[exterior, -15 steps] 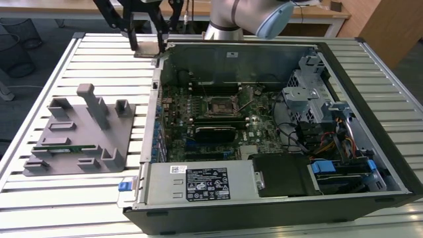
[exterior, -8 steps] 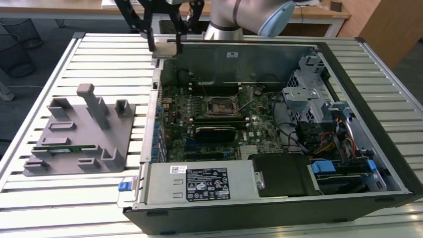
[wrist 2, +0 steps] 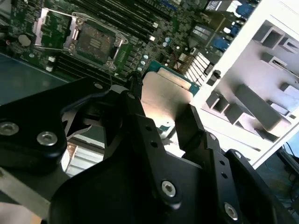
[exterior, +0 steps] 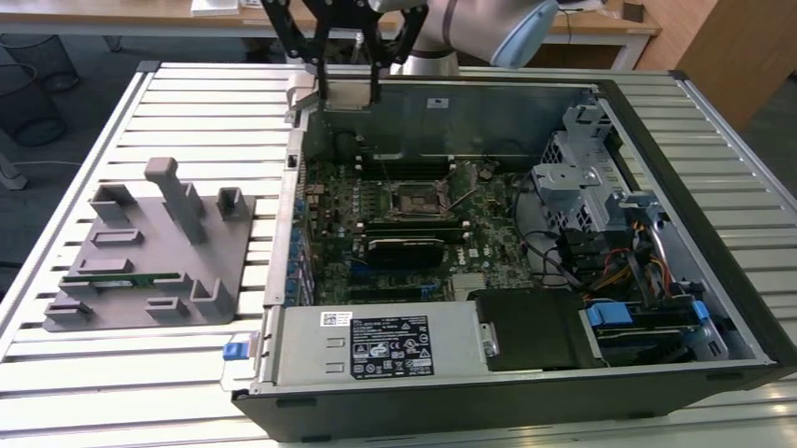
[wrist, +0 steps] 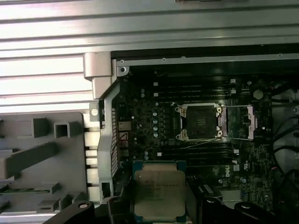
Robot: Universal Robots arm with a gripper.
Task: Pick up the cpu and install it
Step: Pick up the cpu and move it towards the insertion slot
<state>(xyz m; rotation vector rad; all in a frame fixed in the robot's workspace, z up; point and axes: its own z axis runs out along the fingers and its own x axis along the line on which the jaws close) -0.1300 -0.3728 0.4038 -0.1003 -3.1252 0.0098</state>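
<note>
First wrist view: your hand (wrist: 160, 209) pinches the cpu (wrist: 160, 189) by two edges, above the motherboard (wrist: 145, 109), well apart from the open socket (wrist: 200, 122). You're mid-carry; I judge seating calls for squaring the chip over that socket.

Pale slatted metal surface (exterior: 187, 103), brightly lit. Beyond it, a light wooden desk (exterior: 622, 23) and a brown wooden panel (exterior: 734, 47). At the exterior view's left, dark floor (exterior: 19, 224) with black mesh bins (exterior: 25, 110).
</note>
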